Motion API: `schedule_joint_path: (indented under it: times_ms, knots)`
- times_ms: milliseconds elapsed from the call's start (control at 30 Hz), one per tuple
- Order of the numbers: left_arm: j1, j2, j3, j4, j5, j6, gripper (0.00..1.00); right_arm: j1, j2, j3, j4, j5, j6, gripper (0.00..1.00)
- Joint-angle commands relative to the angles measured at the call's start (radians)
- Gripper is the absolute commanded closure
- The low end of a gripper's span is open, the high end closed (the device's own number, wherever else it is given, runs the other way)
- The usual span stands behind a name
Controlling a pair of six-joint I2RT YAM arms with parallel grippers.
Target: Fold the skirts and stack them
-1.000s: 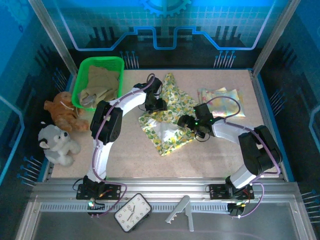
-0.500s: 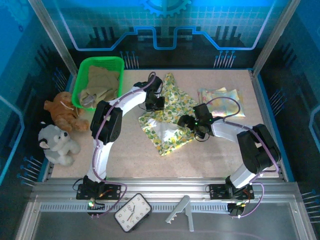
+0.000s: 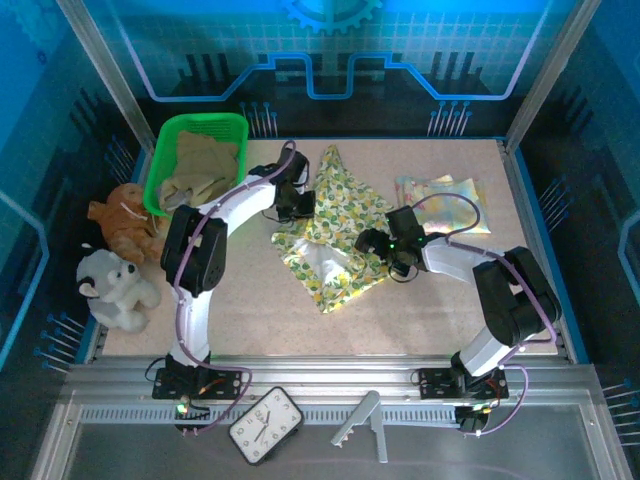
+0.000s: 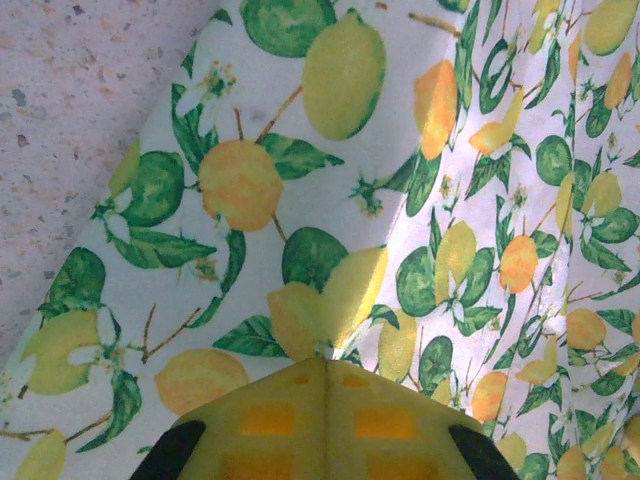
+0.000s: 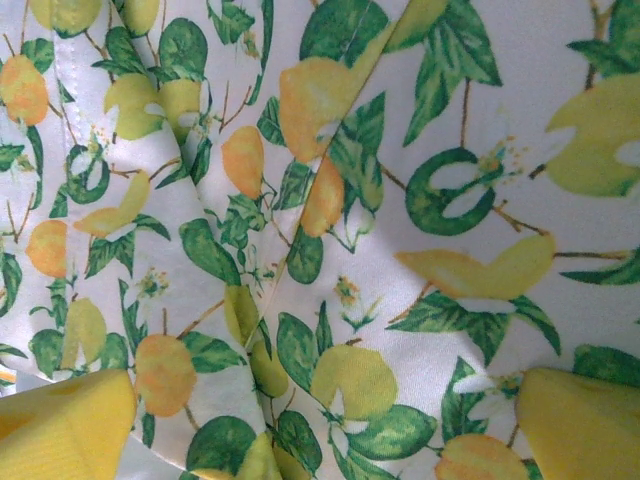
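Observation:
A lemon-print skirt [image 3: 335, 240] lies crumpled in the middle of the table. My left gripper [image 3: 296, 205] is at its left back edge, shut on a small pinch of the print cloth [image 4: 322, 340] that sticks out past its tips [image 4: 325, 362]. My right gripper [image 3: 385, 252] hovers at the skirt's right side, open, with its yellow fingers [image 5: 62, 432] wide apart over the cloth [image 5: 330, 230] and nothing between them. A pastel patchwork skirt [image 3: 445, 190] lies flat at the back right. An olive-khaki skirt [image 3: 200, 165] sits in the green basket.
The green basket [image 3: 157, 175] stands at the back left corner. A brown plush toy [image 3: 125, 220] and a white one [image 3: 115, 290] lie left of the table. A clock [image 3: 265, 425] rests on the front rail. Bare tabletop [image 4: 70, 120] lies left of the skirt.
My left gripper has shut on the skirt's edge and shifted slightly left and back, the arm's elbow swinging left. The right arm has barely moved.

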Motion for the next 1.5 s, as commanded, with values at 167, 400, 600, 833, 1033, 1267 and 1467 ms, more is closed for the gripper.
schedule_joint_path:
  times_ms: [167, 400, 600, 833, 1033, 1267, 1467]
  knots:
    - [0.225, -0.333, -0.390, 0.107, -0.045, -0.045, 1.00, -0.031, 0.069, 0.010, -0.065, -0.025, -0.028, 0.00]
    - [0.322, -0.590, -0.717, 0.044, -0.043, -0.010, 1.00, -0.057, 0.166, 0.220, -0.190, -0.101, -0.269, 0.00]
    - [0.323, -0.713, -0.769, -0.088, -0.113, -0.110, 0.67, -0.055, 0.263, 0.499, -0.387, -0.142, -0.453, 0.00]
    - [0.270, -0.795, -0.723, -0.060, -0.106, -0.260, 0.37, -0.013, 0.203, 0.456, -0.309, -0.249, -0.286, 0.00]
    - [0.198, -0.578, -0.636, 0.109, 0.135, -0.270, 0.18, 0.066, 0.203, 0.336, -0.147, -0.329, -0.038, 0.00]
    - [0.195, -0.435, -0.699, 0.123, 0.008, -0.343, 0.05, 0.068, 0.201, 0.254, -0.167, -0.182, 0.034, 0.00]
    - [0.192, -0.507, -0.907, 0.140, -0.014, -0.426, 0.01, -0.035, 0.301, 0.332, -0.192, -0.176, -0.076, 0.00]
